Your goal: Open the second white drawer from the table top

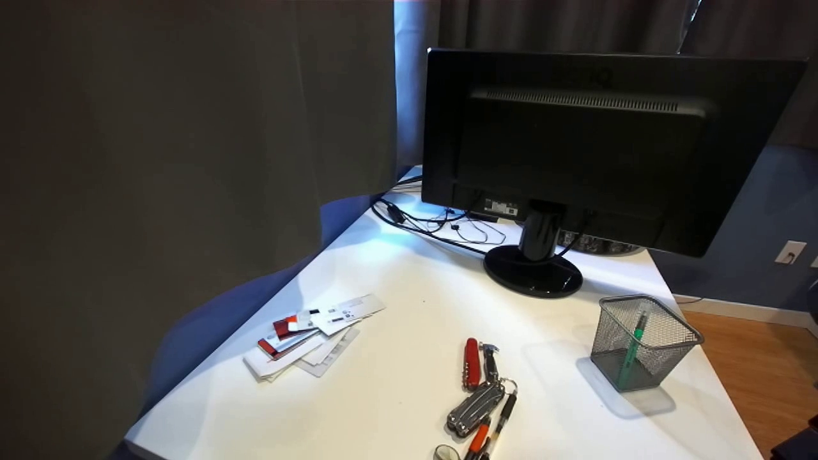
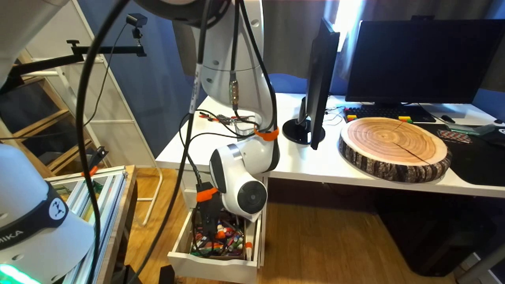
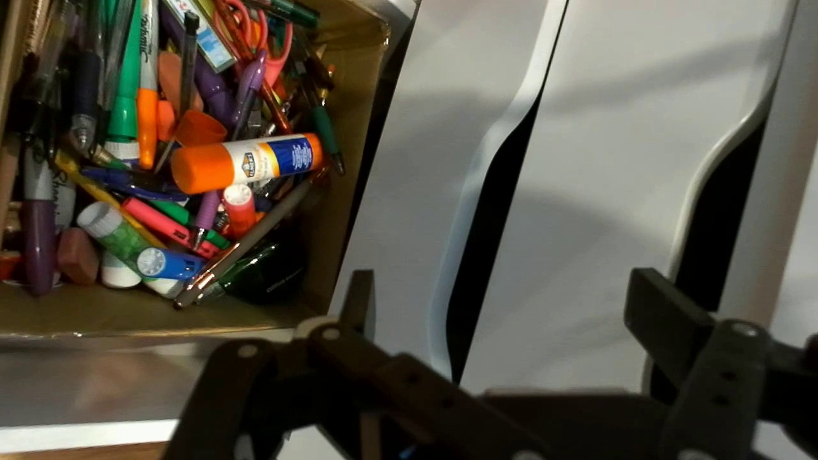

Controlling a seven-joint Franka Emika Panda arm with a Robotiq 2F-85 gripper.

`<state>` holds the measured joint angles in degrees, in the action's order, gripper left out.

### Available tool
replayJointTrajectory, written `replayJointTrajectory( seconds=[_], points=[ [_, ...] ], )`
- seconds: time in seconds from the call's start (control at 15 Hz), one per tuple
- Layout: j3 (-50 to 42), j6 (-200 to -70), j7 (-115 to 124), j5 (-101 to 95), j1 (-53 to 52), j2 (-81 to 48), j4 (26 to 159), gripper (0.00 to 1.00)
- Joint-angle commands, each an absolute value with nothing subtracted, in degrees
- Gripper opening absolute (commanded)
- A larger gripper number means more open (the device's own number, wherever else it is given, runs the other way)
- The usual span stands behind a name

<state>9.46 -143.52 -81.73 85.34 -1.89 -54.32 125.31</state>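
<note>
In the wrist view, two shut white drawer fronts lie side by side, each with a dark curved grip gap. The top drawer front (image 3: pixel 594 191) is nearest the table top (image 3: pixel 799 275), and the second drawer front (image 3: pixel 415 179) is beside it. The table top shows in both exterior views (image 1: pixel 396 396) (image 2: pixel 181 146). My gripper (image 3: pixel 508 291) is open and empty. Its fingers straddle the second drawer's curved upper edge, one over each front; I cannot tell if they touch. In an exterior view the dark gripper (image 2: pixel 210 221) hangs by the drawers, its fingertips unclear.
A lower drawer (image 2: pixel 215 266) stands open below the gripper, holding a cardboard box (image 3: pixel 348 128) of pens and a glue stick (image 3: pixel 249 163). On the table are a monitor (image 1: pixel 575 153), a mesh cup (image 1: pixel 639 358), cards, tools and a wood slab (image 2: pixel 394 146). Cables hang along the arm.
</note>
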Motion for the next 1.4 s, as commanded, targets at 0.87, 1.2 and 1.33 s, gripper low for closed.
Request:
replayJointTrajectory(
  seconds=[0.87,1.2,1.33],
  points=[
    [7.4,-143.6,-82.7,90.1,-8.2,-65.2,114.8,1.00],
    [7.8,-144.0,-83.1,92.4,-8.4,-69.1,110.9,1.00],
    [7.8,-144.1,-83.5,94.6,-8.2,-70.2,109.7,1.00]
  ],
)
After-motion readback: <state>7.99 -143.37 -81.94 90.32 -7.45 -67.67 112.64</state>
